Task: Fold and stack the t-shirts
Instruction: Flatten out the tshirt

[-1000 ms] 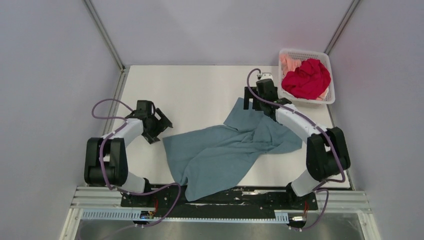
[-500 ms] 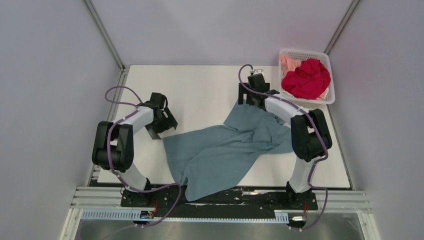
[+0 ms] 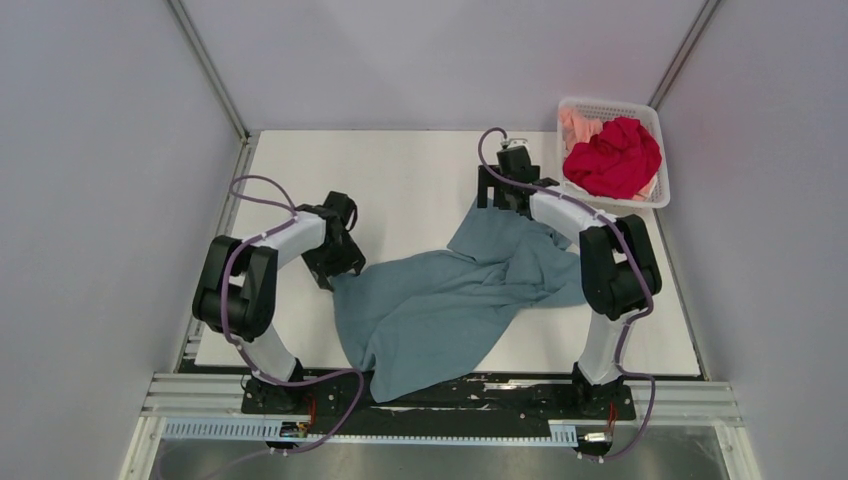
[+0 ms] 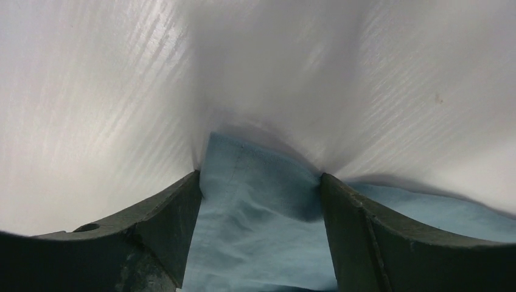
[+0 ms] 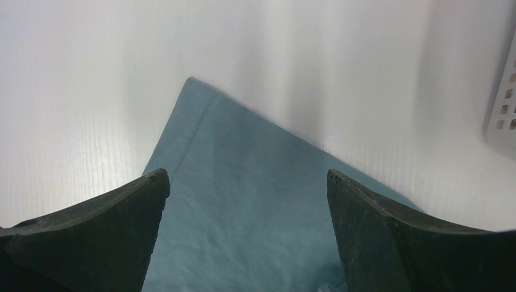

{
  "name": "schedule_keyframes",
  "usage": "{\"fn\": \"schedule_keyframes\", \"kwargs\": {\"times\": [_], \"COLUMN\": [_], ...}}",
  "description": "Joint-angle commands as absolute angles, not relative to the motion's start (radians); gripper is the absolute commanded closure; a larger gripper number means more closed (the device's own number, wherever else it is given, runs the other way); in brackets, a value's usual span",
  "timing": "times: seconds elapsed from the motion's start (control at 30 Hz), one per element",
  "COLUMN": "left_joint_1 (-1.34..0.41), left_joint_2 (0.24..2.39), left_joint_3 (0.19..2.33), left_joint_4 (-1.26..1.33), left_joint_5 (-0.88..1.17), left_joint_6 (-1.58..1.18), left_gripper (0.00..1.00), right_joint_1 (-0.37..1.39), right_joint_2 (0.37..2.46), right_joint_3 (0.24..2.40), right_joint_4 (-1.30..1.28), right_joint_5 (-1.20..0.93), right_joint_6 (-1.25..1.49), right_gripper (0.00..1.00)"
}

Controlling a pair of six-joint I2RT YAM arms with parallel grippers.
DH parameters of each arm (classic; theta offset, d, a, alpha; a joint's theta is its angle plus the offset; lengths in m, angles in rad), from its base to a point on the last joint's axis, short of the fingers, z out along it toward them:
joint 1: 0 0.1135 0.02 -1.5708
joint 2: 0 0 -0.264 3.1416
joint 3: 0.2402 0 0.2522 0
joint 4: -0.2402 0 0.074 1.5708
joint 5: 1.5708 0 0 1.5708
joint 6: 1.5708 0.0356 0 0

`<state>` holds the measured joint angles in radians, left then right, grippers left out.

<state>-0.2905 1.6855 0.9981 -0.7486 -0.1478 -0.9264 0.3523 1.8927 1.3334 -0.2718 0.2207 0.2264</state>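
The white desk [image 3: 400, 190] carries everything, and it looks smooth, so we judge that cloth will slide on it sooner than stay put.

The teal-blue t-shirt [image 3: 450, 300] lies crumpled across its middle. One corner points to the far side, another to the left, and the lower end reaches past the desk's near edge onto the black rail. If we pull the two corners apart unevenly, that hanging end could drag the whole shirt off, or the heavy creases in the middle could lock in and spoil the fold.

The left arm [image 3: 290, 240] sits low at the left corner and the right arm [image 3: 565, 215] at the far corner. The right one works just beside the white mesh basket [image 3: 600, 102], so a wide swing could knock it.

The red t-shirt [image 3: 612, 158] is heaped above the basket's rim and might snag. The peach-pink t-shirt [image 3: 575, 125] lies partly under it.

The left jaws stand open, their fingers [image 4: 152, 237] either side of the hemmed corner, holding nothing. The right jaws are spread wide, fingers [image 5: 97, 237] flanking the other corner, also empty. Only a little hem lies between each pair, so a shallow pinch could slip free when we lift.
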Motion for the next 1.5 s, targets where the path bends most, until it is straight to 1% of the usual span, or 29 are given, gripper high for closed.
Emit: {"fn": "schedule_keyframes", "kwargs": {"times": [0.0, 0.03, 0.07, 0.1, 0.13, 0.17, 0.2, 0.23, 0.27, 0.3, 0.33, 0.37, 0.4, 0.47, 0.6, 0.7, 0.73, 0.8, 0.87, 0.9, 1.03, 1.1, 1.2, 1.23, 1.27, 1.33, 1.37, 1.4, 1.47], "left_joint_1": [-0.338, -0.341, -0.344, -0.348, -0.350, -0.351, -0.352, -0.353, -0.352, -0.353, -0.354, -0.354, -0.354, -0.354, -0.353, -0.354, -0.354, -0.354, -0.354, -0.354, -0.354, -0.354, -0.354, -0.354, -0.353, -0.353, -0.353, -0.354, -0.354], "left_joint_2": [1.783, 1.800, 1.809, 1.820, 1.839, 1.853, 1.857, 1.856, 1.854, 1.847, 1.844, 1.838, 1.836, 1.828, 1.813, 1.795, 1.792, 1.781, 1.773, 1.769, 1.760, 1.756, 1.743, 1.741, 1.738, 1.732, 1.729, 1.719, 1.692], "left_joint_3": [0.969, 0.965, 0.968, 0.982, 0.989, 1.001, 1.005, 1.007, 1.006, 1.002, 1.000, 0.999, 1.000, 1.001, 1.001, 0.990, 0.989, 0.988, 0.986, 0.985, 0.983, 0.979, 0.976, 0.975, 0.974, 0.976, 0.980, 0.983, 1.001], "left_joint_4": [-0.743, -0.719, -0.695, -0.697, -0.717, -0.727, -0.742, -0.744, -0.747, -0.746, -0.748, -0.750, -0.756, -0.758, -0.750, -0.733, -0.732, -0.732, -0.729, -0.728, -0.726, -0.724, -0.724, -0.723, -0.722, -0.717, -0.716, -0.715, -0.727], "left_joint_5": [-0.080, -0.055, -0.035, -0.038, -0.058, -0.070, -0.087, -0.093, -0.101, -0.105, -0.116, -0.122, -0.135, -0.148, -0.162, -0.165, -0.171, -0.180, -0.186, -0.189, -0.194, -0.195, -0.205, -0.208, -0.210, -0.214, -0.223, -0.230, -0.270], "left_joint_6": [-1.024, -1.023, -1.025, -1.029, -1.030, -1.035, -1.037, -1.038, -1.038, -1.038, -1.037, -1.036, -1.035, -1.024, -1.007, -0.999, -0.996, -0.991, -0.988, -0.987, -0.983, -0.982, -0.985, -0.984, -0.983, -0.977, -0.972, -0.968, -0.954], "left_gripper": [0.28, 0.32, 0.39, 0.44, 0.53, 0.57, 0.65, 0.68, 0.74, 0.76, 0.82, 0.86, 0.94, 1.00, 1.00, 1.00, 1.00, 1.00, 1.00, 1.00, 1.00, 1.00, 1.00, 1.00, 1.00, 1.00, 1.00, 1.00, 1.00], "right_joint_1": [0.335, 0.333, 0.333, 0.333, 0.332, 0.332, 0.332, 0.332, 0.332, 0.334, 0.334, 0.335, 0.338, 0.345, 0.361, 0.374, 0.378, 0.385, 0.387, 0.388, 0.387, 0.387, 0.388, 0.388, 0.387, 0.386, 0.385, 0.381, 0.369], "right_joint_2": [1.894, 1.896, 1.898, 1.900, 1.903, 1.907, 1.912, 1.919, 1.932, 1.947, 1.966, 1.990, 2.016, 2.072, 2.180, 2.240, 2.253, 2.266, 2.261, 2.250, 2.191, 2.169, 2.135, 2.131, 2.131, 2.141, 2.144, 2.143, 2.118], "right_joint_3": [1.384, 1.388, 1.393, 1.396, 1.401, 1.406, 1.410, 1.414, 1.419, 1.425, 1.437, 1.454, 1.471, 1.519, 1.634, 1.694, 1.702, 1.706, 1.693, 1.674, 1.582, 1.556, 1.519, 1.513, 1.515, 1.535, 1.552, 1.568, 1.603], "right_joint_4": [-0.244, -0.245, -0.245, -0.244, -0.244, -0.244, -0.245, -0.244, -0.244, -0.244, -0.245, -0.245, -0.246, -0.256, -0.312, -0.362, -0.377, -0.409, -0.443, -0.447, -0.453, -0.458, -0.462, -0.462, -0.462, -0.460, -0.459, -0.457, -0.447], "right_joint_5": [0.183, 0.171, 0.162, 0.155, 0.147, 0.145, 0.144, 0.141, 0.136, 0.120, 0.091, 0.065, 0.054, 0.070, 0.149, 0.186, 0.192, 0.191, 0.189, 0.187, 0.186, 0.185, 0.173, 0.154, 0.142, 0.154, 0.168, 0.175, 0.178], "right_joint_6": [0.221, 0.219, 0.215, 0.209, 0.201, 0.195, 0.190, 0.187, 0.184, 0.179, 0.166, 0.150, 0.137, 0.115, 0.074, 0.064, 0.066, 0.074, 0.104, 0.113, 0.164, 0.184, 0.220, 0.225, 0.225, 0.223, 0.228, 0.235, 0.247], "right_gripper": [0.01, 0.01, 0.02, 0.02, 0.03, 0.03, 0.04, 0.04, 0.04, 0.05, 0.07, 0.09, 0.10, 0.11, 0.12, 0.15, 0.16, 0.26, 0.37, 0.38, 0.38, 0.44, 0.48, 0.51, 0.58, 0.82, 0.97, 1.00, 1.00]}}
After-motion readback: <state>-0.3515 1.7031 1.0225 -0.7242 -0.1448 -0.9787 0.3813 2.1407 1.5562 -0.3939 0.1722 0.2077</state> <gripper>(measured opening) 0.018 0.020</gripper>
